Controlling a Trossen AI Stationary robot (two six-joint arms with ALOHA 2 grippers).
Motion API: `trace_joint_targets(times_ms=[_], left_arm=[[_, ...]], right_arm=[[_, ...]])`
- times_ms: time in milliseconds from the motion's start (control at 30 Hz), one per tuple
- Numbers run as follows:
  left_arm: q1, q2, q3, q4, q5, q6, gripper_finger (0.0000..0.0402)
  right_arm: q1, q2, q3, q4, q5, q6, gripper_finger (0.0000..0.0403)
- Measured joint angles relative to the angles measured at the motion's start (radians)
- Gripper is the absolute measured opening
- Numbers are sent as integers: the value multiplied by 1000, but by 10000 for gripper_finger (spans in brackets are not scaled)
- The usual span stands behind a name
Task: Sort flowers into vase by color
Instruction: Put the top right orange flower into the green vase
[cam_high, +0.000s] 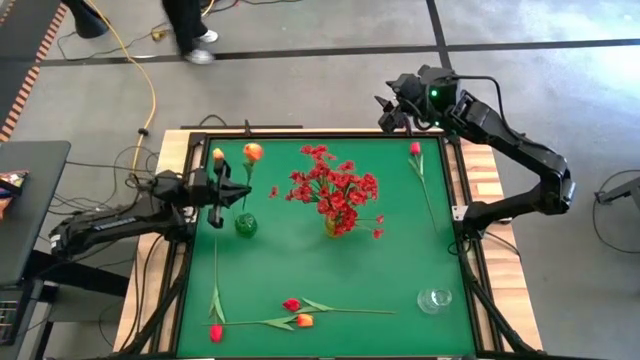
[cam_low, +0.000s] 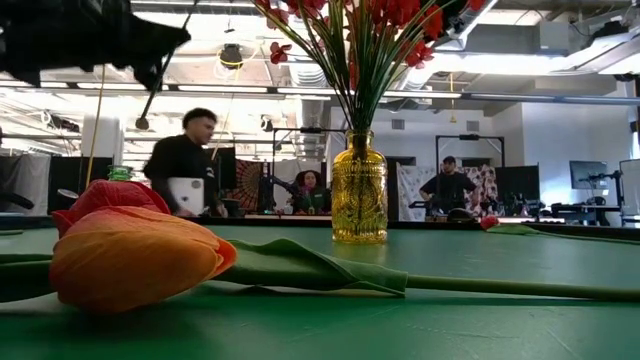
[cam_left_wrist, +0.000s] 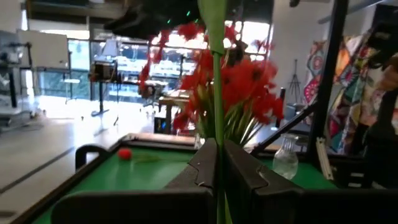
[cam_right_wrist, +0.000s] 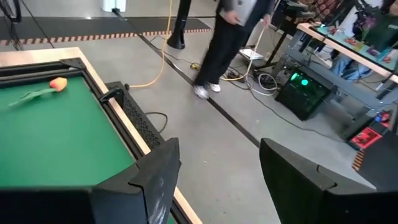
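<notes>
Left gripper (cam_high: 217, 187) clamped on thin green stem of orange tulip (cam_high: 218, 156), stem held upright; small green glass vase (cam_high: 246, 225) on table just right and nearer. Right gripper (cam_high: 388, 112), fingers apart, empty, beyond far table edge.

Both arms are matte black and jointed; the right arm (cam_high: 520, 150) bears a green light.
</notes>
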Motion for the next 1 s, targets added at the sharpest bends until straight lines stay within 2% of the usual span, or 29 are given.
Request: trace_joint_targets(times_ms=[367, 867, 1000], left_arm=[[0, -56, -126, 32, -7, -72, 0], [0, -55, -161, 27, -5, -30, 0], [0, -55, -162, -22, -6, -13, 0]], right_arm=[[24, 0, 0, -2, -4, 15, 249], [24, 0, 0, -9, -4, 15, 249], [24, 0, 0, -8, -4, 15, 249]])
